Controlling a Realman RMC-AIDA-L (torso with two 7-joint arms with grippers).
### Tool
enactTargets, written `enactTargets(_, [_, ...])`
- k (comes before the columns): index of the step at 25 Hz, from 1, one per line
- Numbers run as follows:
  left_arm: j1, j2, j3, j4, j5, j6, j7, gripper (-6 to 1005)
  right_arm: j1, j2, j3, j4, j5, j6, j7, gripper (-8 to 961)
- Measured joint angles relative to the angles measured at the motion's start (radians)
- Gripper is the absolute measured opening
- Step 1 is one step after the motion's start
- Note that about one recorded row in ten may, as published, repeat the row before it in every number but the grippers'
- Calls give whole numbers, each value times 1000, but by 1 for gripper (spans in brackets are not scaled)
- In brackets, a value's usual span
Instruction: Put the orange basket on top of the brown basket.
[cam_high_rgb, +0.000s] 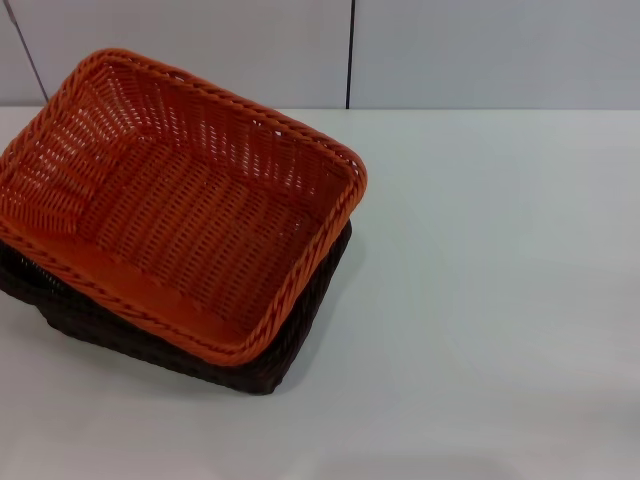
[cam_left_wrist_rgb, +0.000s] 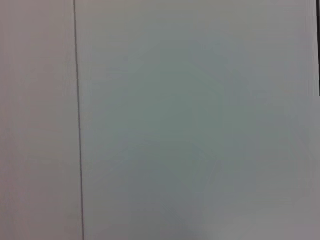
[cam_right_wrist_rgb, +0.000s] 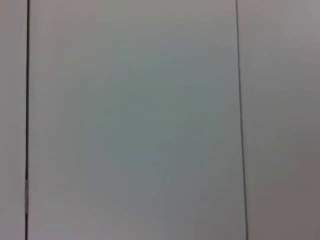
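In the head view the orange basket (cam_high_rgb: 180, 210) sits nested on top of the brown basket (cam_high_rgb: 290, 345) at the left of the white table, turned a little askew. Only the brown basket's near and right sides show beneath the orange rim. Neither gripper is in the head view. Both wrist views show only a plain pale wall with thin dark seams, and no fingers.
The white table (cam_high_rgb: 480, 300) stretches to the right and front of the baskets. A pale panelled wall (cam_high_rgb: 480, 50) with a dark vertical seam stands behind the table's far edge.
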Motion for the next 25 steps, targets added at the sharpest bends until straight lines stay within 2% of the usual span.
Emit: enactTargets(25, [9, -2, 15, 1, 0, -1, 26, 807, 5, 0, -23, -2, 2, 20, -1, 745])
